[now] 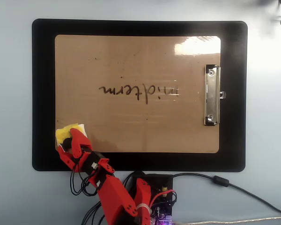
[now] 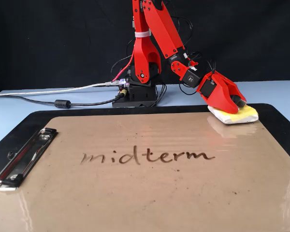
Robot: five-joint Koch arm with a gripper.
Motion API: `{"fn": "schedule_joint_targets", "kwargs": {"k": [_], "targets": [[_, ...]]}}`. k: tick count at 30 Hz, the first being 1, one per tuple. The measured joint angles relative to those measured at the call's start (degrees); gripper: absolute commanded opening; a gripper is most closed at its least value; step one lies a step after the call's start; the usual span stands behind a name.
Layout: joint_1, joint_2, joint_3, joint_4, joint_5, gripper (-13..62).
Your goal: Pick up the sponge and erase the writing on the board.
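Yellow foam with a white edge makes up the small square sponge, which is seen lying flat on one corner of the large tan-brown glossy clipboard board, at the lower left in the overhead view and at the far right in the fixed view. Its top is largely covered by the red plastic pincer, which is pressed down onto it; whether the jaws are closed around the pad or merely resting on it cannot be told from either view. The dark brown cursive writing reads "midterm" in one line across the middle of the board, upside down from overhead, well apart from the sponge. A silver metal clip is fixed at the short end opposite the sponge. The board is laid on a larger black mat, which rests on a pale blue surface.
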Motion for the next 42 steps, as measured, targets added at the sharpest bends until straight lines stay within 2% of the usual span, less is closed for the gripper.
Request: {"fn": "schedule_joint_targets", "kwargs": {"k": [9,13,19,24,34,37,42], "targets": [[0.1,0.0,0.1,0.0,0.1,10.1],[0.2,0.1,0.1,0.0,0.2,-8.0],[2.3,0.2,0.2,0.0,0.0,-7.9],[8.7,3.0,1.5,0.2,0.2,-7.9],[34.0,9.8,2.7,2.5,2.8,-8.0],[43.4,9.6,-0.4,4.0,6.9,-8.0],[58.5,8.8,-6.9,12.5,21.0,-8.0]]}}
